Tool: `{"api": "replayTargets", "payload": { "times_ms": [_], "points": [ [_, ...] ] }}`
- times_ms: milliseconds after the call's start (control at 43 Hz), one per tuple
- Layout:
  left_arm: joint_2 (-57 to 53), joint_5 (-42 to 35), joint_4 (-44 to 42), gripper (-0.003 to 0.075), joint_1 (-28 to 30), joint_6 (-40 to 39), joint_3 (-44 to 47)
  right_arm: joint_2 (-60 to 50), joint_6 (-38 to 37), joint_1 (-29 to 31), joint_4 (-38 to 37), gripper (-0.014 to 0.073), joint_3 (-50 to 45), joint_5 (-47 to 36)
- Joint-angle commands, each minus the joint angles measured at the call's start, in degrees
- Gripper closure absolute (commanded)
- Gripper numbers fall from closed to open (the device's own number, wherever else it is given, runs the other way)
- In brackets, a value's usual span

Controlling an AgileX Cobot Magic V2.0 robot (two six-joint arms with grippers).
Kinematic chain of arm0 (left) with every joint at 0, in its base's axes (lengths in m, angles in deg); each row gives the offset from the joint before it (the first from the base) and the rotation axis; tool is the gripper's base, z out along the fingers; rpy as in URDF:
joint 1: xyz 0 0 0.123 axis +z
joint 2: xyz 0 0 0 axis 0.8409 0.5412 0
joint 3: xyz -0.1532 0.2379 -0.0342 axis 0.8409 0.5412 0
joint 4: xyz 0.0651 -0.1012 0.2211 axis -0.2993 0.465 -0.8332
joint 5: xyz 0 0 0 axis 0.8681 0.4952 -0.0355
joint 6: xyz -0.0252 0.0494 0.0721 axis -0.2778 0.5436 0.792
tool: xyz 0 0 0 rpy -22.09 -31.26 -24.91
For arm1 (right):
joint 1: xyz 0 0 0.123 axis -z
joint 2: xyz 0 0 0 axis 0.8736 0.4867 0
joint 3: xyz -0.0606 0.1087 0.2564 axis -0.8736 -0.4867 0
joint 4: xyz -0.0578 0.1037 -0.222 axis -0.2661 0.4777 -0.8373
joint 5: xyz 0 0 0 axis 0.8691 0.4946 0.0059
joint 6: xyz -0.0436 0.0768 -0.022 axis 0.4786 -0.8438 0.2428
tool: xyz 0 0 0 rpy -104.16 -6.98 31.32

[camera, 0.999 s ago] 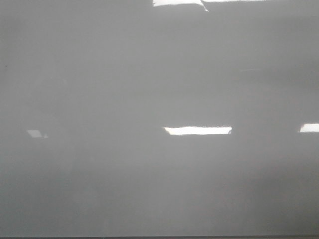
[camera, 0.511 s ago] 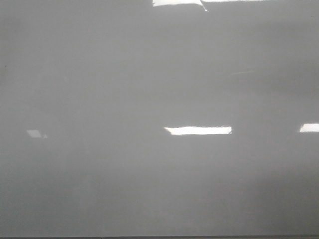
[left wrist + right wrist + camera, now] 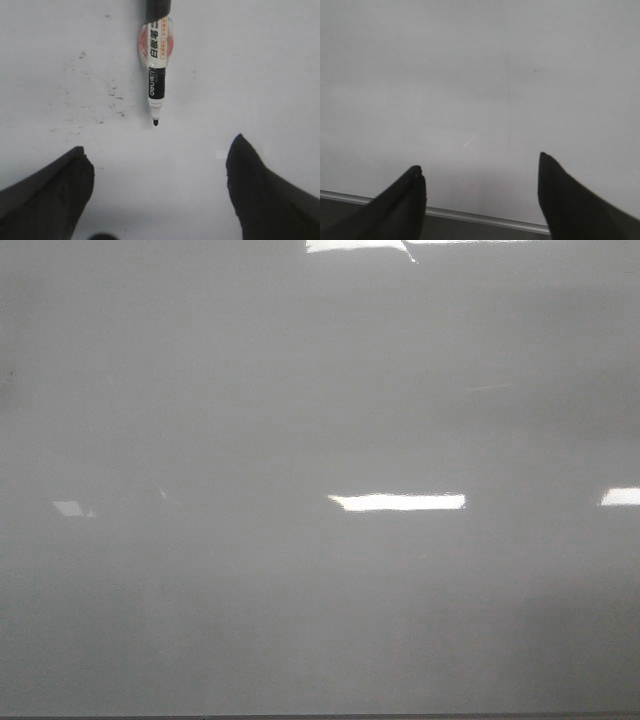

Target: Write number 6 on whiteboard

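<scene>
Here, the left claw (image 3: 160,165) is spread wide, with nothing between its two black fingers (image 3: 50,195). The fingers look dull and a bit rough, and each one thins to a rounded point. Just past the tips lies a marker (image 3: 156,60), flat on the whiteboard (image 3: 260,65). It is a round stick with a shiny white wrap, orange patches and black letters, and its lower part is black. Its small black tip (image 3: 156,122) is bare and points back toward the claw, at about 6 o'clock in the picture. Its other end is dark and runs off the picture at 12 o'clock. At about 9 o'clock from the marker, the board has little grey smudges (image 3: 107,97) and specks.

The right claw (image 3: 481,175) is spread wide too and holds nothing. Its fingers (image 3: 395,210) are dark and pointed. The board under them is smooth and pale, with one thin faint line (image 3: 509,117) and a tiny light scratch (image 3: 470,141). A silver metal edge (image 3: 470,216) of the board runs near the fingers, with a dark strip beyond it.

The front camera shows only the whiteboard (image 3: 300,620), grey and glossy, with bright white light patches (image 3: 398,502) on it. Neither claw nor the marker shows there. The number 6 cannot be found in any picture.
</scene>
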Motion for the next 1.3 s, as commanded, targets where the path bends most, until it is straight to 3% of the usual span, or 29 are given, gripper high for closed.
{"api": "replayTargets", "payload": {
  "times_ms": [0,279,813,1278],
  "points": [
    [3.4,-7.9,1.0,0.0174,0.1,-0.6,-1.7,0.2,0.5,-0.1,-0.7,0.0089,1.3,-4.0],
    [12.8,-18.9,1.1,0.0174,0.1,-0.6,-1.9,0.2,0.5,-0.1,-0.7,0.0089,1.3,-4.0],
    [23.9,-19.7,1.1,0.019,0.1,-0.6,-9.7,0.2,0.5,-0.1,-0.7,0.0089,1.3,-4.0],
    [24.8,-20.1,1.1,0.0527,0.1,-0.6,-9.7,0.2,0.5,-0.1,-0.7,0.0089,1.3,-4.0]
  ]
}}
